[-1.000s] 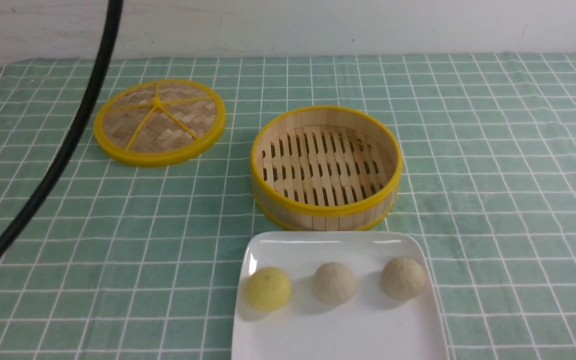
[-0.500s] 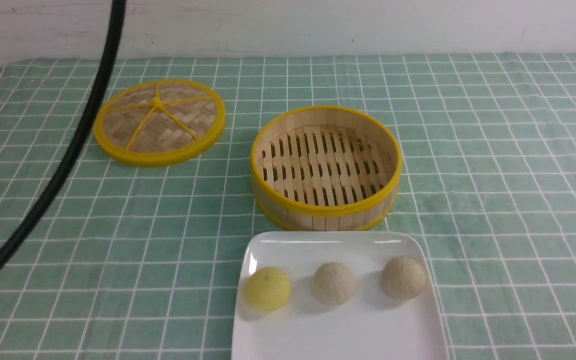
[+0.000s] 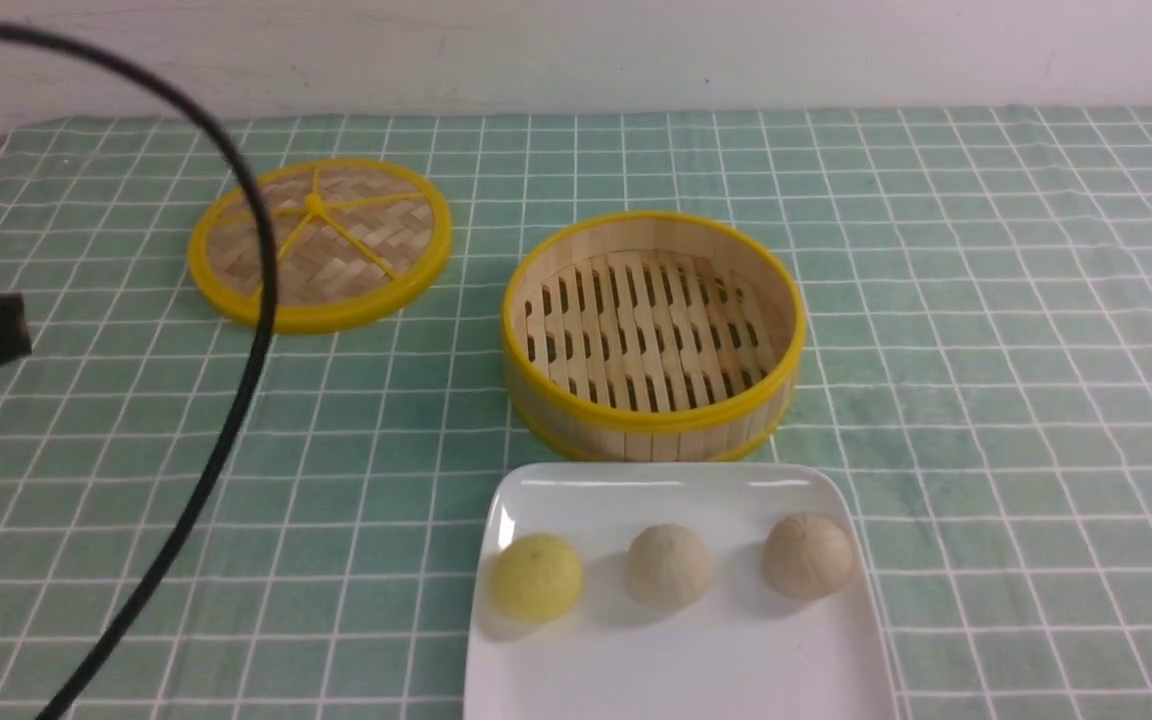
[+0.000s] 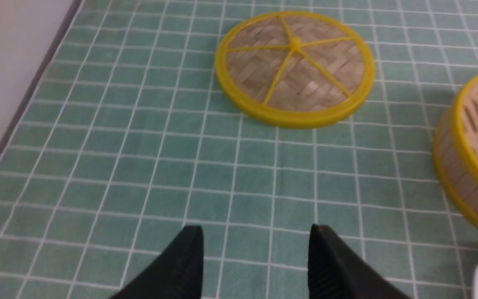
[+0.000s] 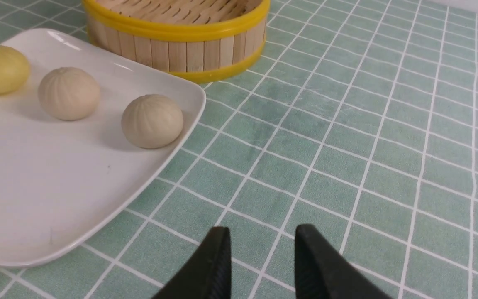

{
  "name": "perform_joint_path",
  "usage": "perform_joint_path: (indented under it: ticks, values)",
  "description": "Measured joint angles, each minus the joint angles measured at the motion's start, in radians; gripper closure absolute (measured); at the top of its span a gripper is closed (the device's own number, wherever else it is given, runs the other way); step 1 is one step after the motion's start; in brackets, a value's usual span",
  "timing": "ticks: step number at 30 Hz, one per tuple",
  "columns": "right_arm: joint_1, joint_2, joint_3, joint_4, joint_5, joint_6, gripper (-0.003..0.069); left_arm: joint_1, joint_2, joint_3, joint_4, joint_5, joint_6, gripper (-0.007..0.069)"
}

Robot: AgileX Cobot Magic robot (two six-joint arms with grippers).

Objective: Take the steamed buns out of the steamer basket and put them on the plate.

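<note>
Sitting on the plate [image 3: 676, 680], the steamed buns [image 3: 669, 567] are seen; the left gripper [image 4: 255, 228] and right gripper [image 5: 262, 228] are spread, nothing held.

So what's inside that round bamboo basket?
Nothing visible: the steamer basket shows only its bare slatted floor. Its near wall hides a thin strip of floor. All three steamed buns sit on the plate.

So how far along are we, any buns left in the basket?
Done: the yellow bun, the middle cream bun and the right cream bun all sit on the plate; the steamer basket shows only bare slats. In hand: nothing; left gripper and right gripper stand open and empty over the cloth. Left: no bun to move.
</note>
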Motion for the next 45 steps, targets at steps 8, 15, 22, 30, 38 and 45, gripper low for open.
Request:
perform_joint_path:
  ticks: [8,15,22,30,38,45]
  values:
    - [0.000,0.000,0.000,0.000,0.000,0.000,0.0416,0.252,-0.147,0.303,0.026,-0.101,-0.030,0.0256]
    - [0.000,0.000,0.000,0.000,0.000,0.000,0.0416,0.326,-0.317,0.457,0.051,-0.194,-0.031,0.0256]
    - [0.000,0.000,0.000,0.000,0.000,0.000,0.0416,0.326,-0.551,0.613,0.056,-0.273,-0.031,0.0256]
    - [0.000,0.000,0.000,0.000,0.000,0.001,0.0416,0.326,-0.719,0.717,0.008,-0.269,-0.031,0.0256]
    - [0.000,0.000,0.000,0.000,0.000,0.001,0.0416,0.326,-0.799,0.765,-0.050,-0.230,-0.031,0.0256]
    - [0.000,0.000,0.000,0.000,0.000,0.001,0.0416,0.291,-0.799,0.799,-0.076,-0.227,-0.032,0.0256]
